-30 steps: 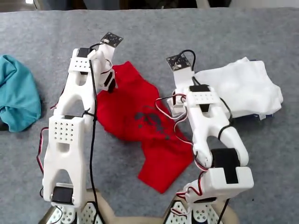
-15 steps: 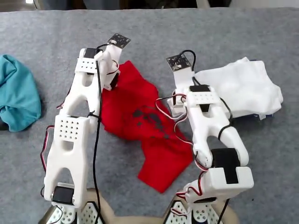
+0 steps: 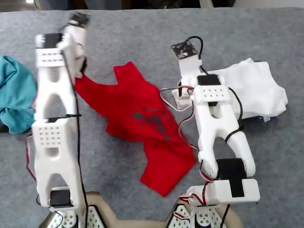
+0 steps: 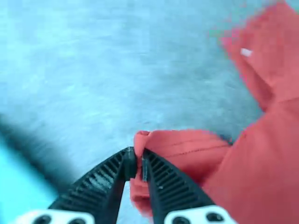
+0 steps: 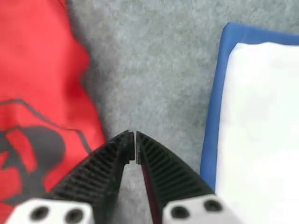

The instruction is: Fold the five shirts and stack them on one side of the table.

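Red shirt (image 3: 142, 118) lies rumpled mid-table, one corner drawn out toward 10 o'clock; left wrist view gives the grip close up, left gripper (image 4: 135, 161) clenched on a fold of that corner. Right wrist view: right gripper (image 5: 134, 142) pinched together on nothing, over bare cover between the red shirt and a blue cloth (image 5: 212, 116) edging out from under the white shirt (image 3: 251, 90). Grey table cover (image 3: 142, 38) lies open toward 12 o'clock; teal shirt (image 3: 16, 102) heaped at the 9 o'clock edge, white shirt at 3.
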Robot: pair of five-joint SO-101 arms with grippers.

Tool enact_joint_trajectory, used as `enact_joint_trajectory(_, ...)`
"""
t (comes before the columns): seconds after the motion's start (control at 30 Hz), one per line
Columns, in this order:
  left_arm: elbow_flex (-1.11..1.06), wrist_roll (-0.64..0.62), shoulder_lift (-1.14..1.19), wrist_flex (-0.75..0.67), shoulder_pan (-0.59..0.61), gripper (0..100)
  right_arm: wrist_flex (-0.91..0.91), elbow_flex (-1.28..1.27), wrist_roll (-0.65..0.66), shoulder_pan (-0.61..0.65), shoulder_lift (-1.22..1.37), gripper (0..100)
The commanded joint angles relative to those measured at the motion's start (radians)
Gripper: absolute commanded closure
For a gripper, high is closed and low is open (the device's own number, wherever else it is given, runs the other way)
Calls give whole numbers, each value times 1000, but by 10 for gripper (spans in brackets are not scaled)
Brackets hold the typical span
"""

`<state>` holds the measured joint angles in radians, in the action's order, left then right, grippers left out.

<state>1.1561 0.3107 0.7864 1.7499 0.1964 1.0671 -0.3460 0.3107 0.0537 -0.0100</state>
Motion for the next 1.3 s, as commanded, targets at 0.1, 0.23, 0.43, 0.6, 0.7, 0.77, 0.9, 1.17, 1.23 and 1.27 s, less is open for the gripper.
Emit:
enact_joint_trajectory(0.1, -206, -57, -345, 12, 107, 972, 129, 67, -3, 28, -51, 920)
enact_joint_trajectory(0.23, -509, -51, -603, 12, 114, 972, 184, 67, 5, 117, -48, 789)
enact_joint_trajectory(0.43, -846, -23, -1031, 11, 197, 972, 190, 67, -2, 259, -47, 705)
enact_joint_trajectory(0.6, -1035, 61, -1234, 11, 466, 972, 190, 70, -3, 292, -48, 705)
enact_joint_trajectory(0.7, -1070, 141, -1244, 11, 650, 972, 190, 70, -3, 288, -53, 705)
enact_joint_trajectory(0.77, -1081, 213, -1244, 11, 740, 972, 192, 82, -3, 293, -47, 705)
enact_joint_trajectory(0.9, -1081, 336, -1244, 11, 840, 972, 195, 140, -3, 301, -25, 711)
enact_joint_trajectory(1.17, -1185, 400, -1243, 11, 909, 972, 261, 295, -5, 482, 151, 877)
enact_joint_trajectory(1.23, -1188, 400, -1243, 9, 924, 972, 272, 344, -5, 525, 203, 830)
enact_joint_trajectory(1.27, -1188, 400, -1243, 8, 926, 972, 278, 371, -5, 542, 229, 796)
